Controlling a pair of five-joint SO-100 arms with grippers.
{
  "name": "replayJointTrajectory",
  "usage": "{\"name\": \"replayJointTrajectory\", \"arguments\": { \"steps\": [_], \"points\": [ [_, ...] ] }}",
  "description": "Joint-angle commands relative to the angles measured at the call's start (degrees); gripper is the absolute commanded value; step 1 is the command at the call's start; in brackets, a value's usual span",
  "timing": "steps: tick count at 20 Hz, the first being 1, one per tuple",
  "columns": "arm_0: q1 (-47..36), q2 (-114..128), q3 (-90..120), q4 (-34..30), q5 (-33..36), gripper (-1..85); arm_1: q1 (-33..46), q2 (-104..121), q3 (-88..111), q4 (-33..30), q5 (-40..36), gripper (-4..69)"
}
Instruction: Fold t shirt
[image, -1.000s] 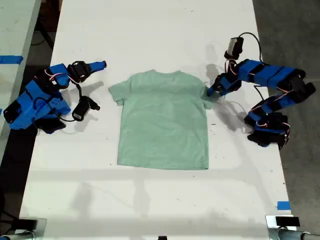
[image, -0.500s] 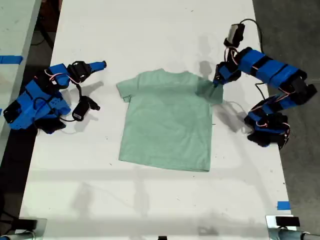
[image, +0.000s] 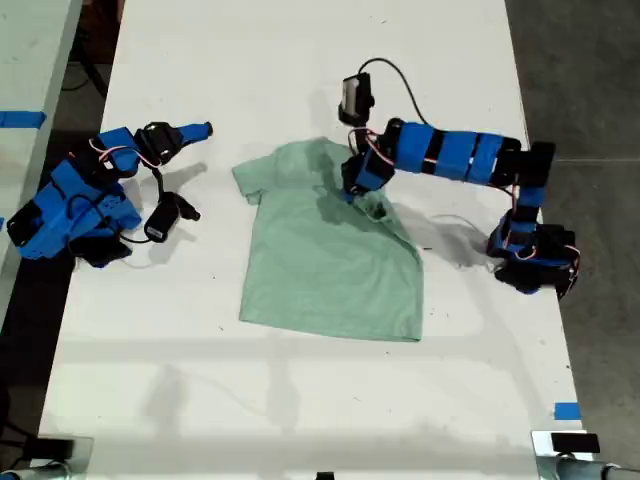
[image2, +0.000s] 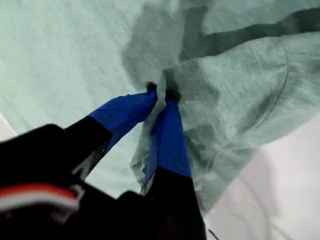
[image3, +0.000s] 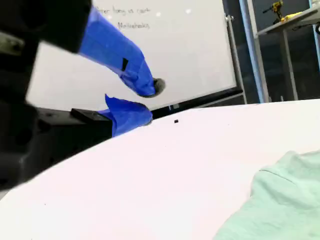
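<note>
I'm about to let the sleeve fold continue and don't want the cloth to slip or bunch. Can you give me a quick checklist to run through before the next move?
1. Grip on cloth: my first gripper is shut on a pinch of the t shirt. Ok.
2. Sleeve carried inward: the sleeve on the exterior view's right is over the chest. Ok.
3. Fold lying flat: the cloth is bunched and creased at the gripper. Not ok.
4. Other sleeve and hem: flat on the table. Ok.
5. My second gripper: nearly shut, off the shirt, parked at the exterior view's left. Ok.
6. How many layers are pinched: cannot tell.
</note>
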Motion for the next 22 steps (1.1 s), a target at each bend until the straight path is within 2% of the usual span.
{"name": "replayJointTrajectory", "arguments": {
  "steps": [1, 3, 5, 6, 7, 9, 11, 12, 13, 14, 16, 18, 19, 20, 21, 22],
  "points": [
    [-0.2, 0.6, 2.5, 0.2, -0.3, 4.5, -4.7, -4.7, -9.1, -1.9, 1.2, 0.7],
    [-0.3, 0.6, 2.5, 0.2, -0.3, 4.8, -6.2, -5.4, -10.0, -1.8, 1.6, 1.1],
    [-0.4, 0.6, 2.5, 0.2, -0.3, 5.0, -6.3, -3.4, -12.1, 1.8, 1.4, 19.3],
    [-0.4, 0.6, 2.5, 0.2, -0.3, 5.0, -5.7, -0.9, -12.2, 3.5, 1.1, 23.8],
    [-0.4, 0.6, 2.5, 0.3, -0.3, 5.0, -4.8, 2.5, -11.8, 5.9, 0.8, 27.0],
    [-0.4, 0.6, 2.5, 0.3, -0.3, 5.0, -3.3, 12.7, -7.4, 9.8, 1.0, 27.7],
    [-0.4, 0.6, 2.5, 0.3, -0.3, 5.0, -1.7, 24.4, -0.4, 13.0, 1.2, 27.2],
    [-0.4, 0.6, 2.5, 0.3, -0.3, 5.0, -0.6, 31.6, 5.6, 13.4, 1.6, 21.5],
    [-0.4, 0.6, 2.5, 0.3, -0.3, 4.9, 0.8, 39.8, 14.0, 12.6, 2.2, 7.5],
    [-0.4, 0.6, 2.5, 0.3, -0.3, 4.8, 2.5, 49.3, 24.4, 10.5, 2.5, 0.6],
    [-0.5, 0.6, 2.5, 0.3, -0.3, 4.3, 5.1, 69.4, 47.7, 3.6, 0.5, 0.6],
    [-1.1, 0.6, 2.5, 0.3, -0.4, 1.3, 4.0, 89.8, 70.7, -4.7, -3.5, 0.7],
    [-1.7, 0.6, 2.5, 0.3, -0.4, 0.2, 4.6, 101.0, 81.7, -6.4, -3.9, 0.8],
    [-2.5, 0.6, 2.5, -0.1, -0.4, -0.1, 5.9, 113.6, 91.3, -5.7, -5.6, 0.8],
    [-2.8, 0.6, 2.5, -1.0, -0.1, -0.2, 7.6, 128.8, 99.5, -1.7, -7.7, 0.8],
    [-3.1, 0.6, 2.5, -3.0, 1.8, -0.2, 8.4, 128.6, 102.8, -0.7, -9.1, 0.9]
  ]
}}
